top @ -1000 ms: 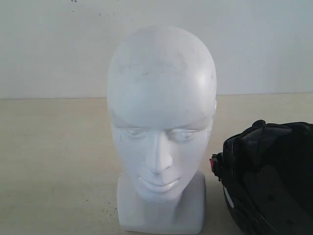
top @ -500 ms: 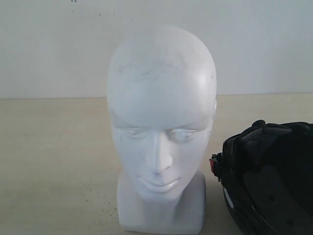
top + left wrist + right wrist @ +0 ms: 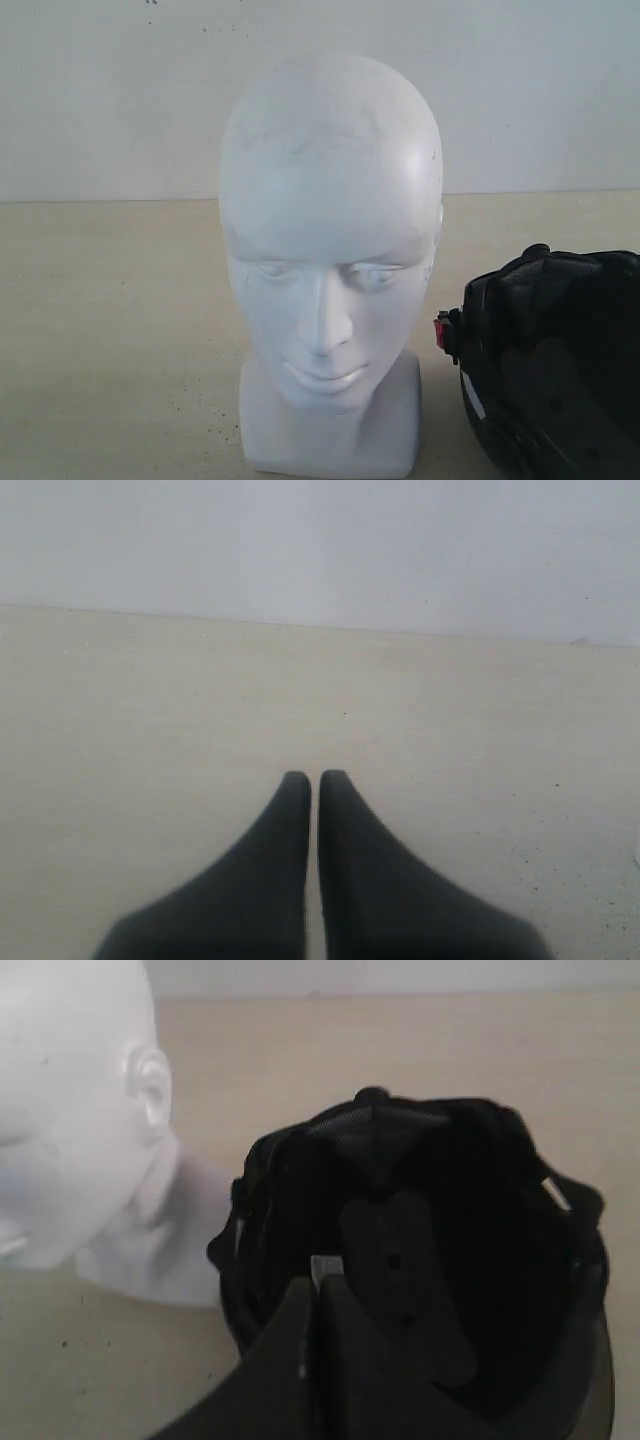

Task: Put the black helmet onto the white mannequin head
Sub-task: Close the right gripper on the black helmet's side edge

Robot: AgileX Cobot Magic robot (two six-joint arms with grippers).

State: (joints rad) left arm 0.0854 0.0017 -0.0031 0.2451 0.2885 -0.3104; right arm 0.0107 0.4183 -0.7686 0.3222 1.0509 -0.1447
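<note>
1. The matte black rounded open-face helmet [image 3: 550,370] lies on the pale beige tabletop [image 3: 110,330] at the right of the exterior view. It sits just beside the squarish base of the bald white foam mannequin head [image 3: 330,260], with a narrow gap between them. Its padded hollow is turned up and outward, so the lining shows.
2. The mannequin head stands upright and bare, facing the exterior camera.
3. The right jaws are drawn together on the helmet's [image 3: 420,1260] near rim. By the look of the right wrist view they are pinching the padded edge.
4. The left jaws are pressed shut on nothing, above bare tabletop [image 3: 150,700].
5. I judge the step in hand to be the grasp. The helmet appears to rest on the tabletop, and nothing covers the head's crown.
6. The next move calls for lifting the helmet and turning it so the hollow faces down. It must then be brought over the crown and lowered squarely. A single pinch on the rim may let the shell swing, and a bump could topple the head [image 3: 70,1110].
</note>
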